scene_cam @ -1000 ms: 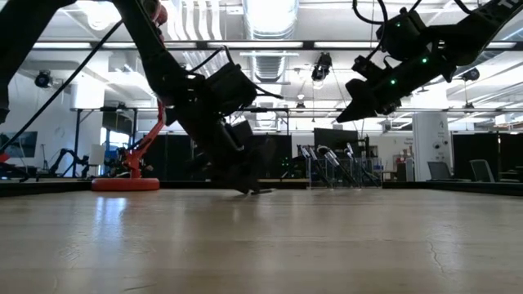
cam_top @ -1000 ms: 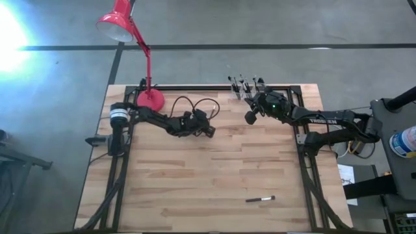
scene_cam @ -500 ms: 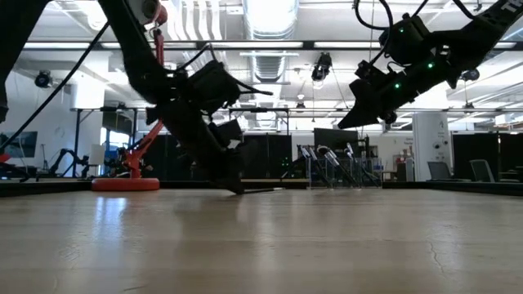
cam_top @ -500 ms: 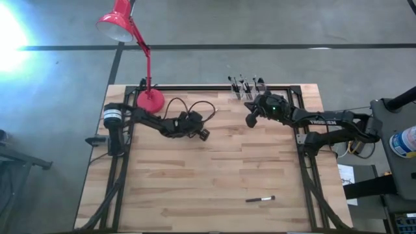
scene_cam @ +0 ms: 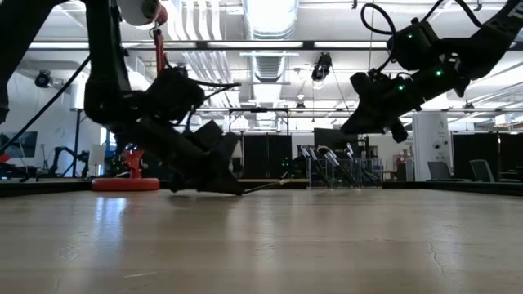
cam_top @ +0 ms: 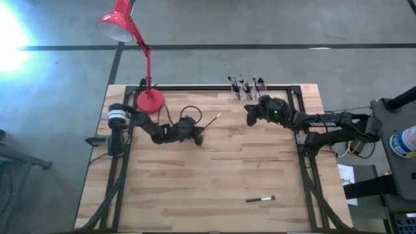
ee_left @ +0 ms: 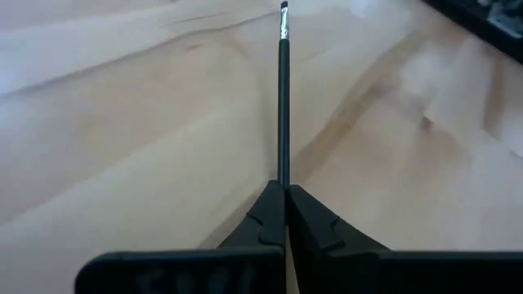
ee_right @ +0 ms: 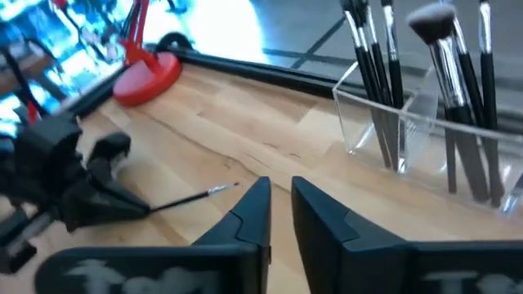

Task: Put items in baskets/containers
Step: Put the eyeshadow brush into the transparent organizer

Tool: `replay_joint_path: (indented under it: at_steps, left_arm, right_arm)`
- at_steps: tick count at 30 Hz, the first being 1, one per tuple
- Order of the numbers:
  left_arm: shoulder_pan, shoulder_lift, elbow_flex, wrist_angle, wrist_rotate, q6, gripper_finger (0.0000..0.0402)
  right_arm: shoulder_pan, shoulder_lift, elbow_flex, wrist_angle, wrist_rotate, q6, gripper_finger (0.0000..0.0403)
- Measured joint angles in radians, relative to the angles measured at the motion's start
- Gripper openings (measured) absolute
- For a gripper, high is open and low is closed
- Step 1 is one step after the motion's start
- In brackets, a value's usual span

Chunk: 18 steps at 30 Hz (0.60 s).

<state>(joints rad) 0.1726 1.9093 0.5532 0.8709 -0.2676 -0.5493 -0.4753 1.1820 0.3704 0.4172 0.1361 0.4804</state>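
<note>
My left gripper (cam_top: pixel 197 138) is low over the table's middle left, shut on a thin dark makeup brush (cam_top: pixel 211 123) that points toward the far right; it also shows in the left wrist view (ee_left: pixel 283 98). My right gripper (cam_top: pixel 249 119) hovers above the table just near of the clear organiser (cam_top: pixel 246 91). It is empty, and its fingers (ee_right: pixel 253 214) stand a small gap apart. The organiser (ee_right: pixel 425 135) stands at the far edge with several brushes upright in it. Another brush (cam_top: pixel 260 199) lies flat near the table's near right. My left gripper pinches the brush's handle end (ee_left: pixel 283 181) between its two fingertips. The fingers come low and nearly level from the table's near left, in line with the brush. The brush sticks straight out past them. Its bristle tip (scene_cam: pixel 282 182) stands slightly above the table line.
A red desk lamp stands with its base (cam_top: pixel 151 99) at the far left and its head (cam_top: pixel 116 26) beyond the table. The left arm's cable loops (cam_top: pixel 188 112) lie near it. Bare wood spreads across the table's middle and near side.
My left gripper has drawn back toward the table's near left, staying low, and has shut. The brush has come with it and now shows full length ahead of the fingers, pointing to the far right.
</note>
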Motion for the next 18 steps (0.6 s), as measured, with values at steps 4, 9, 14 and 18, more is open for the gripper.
replay_joint_path:
  at_steps: [4, 9, 14, 18]
  left_arm:
    - [0.000, 0.002, -0.037, 0.092, 0.019, 0.006, 0.0000]
    - [0.000, 0.003, -0.052, 0.166, 0.015, 0.022, 0.0000]
    - [0.000, 0.002, -0.052, 0.203, 0.006, 0.037, 0.0000]
    - [0.000, 0.001, -0.052, 0.241, 0.005, 0.051, 0.0000]
  right_arm:
    - [0.020, 0.007, -0.042, 0.109, 0.018, 0.093, 0.0080]
    - [0.042, 0.078, -0.052, 0.212, 0.020, 0.156, 0.0115]
    - [0.064, 0.229, 0.005, 0.266, 0.020, 0.199, 0.0143]
    - [0.084, 0.367, 0.061, 0.342, 0.016, 0.225, 0.0162]
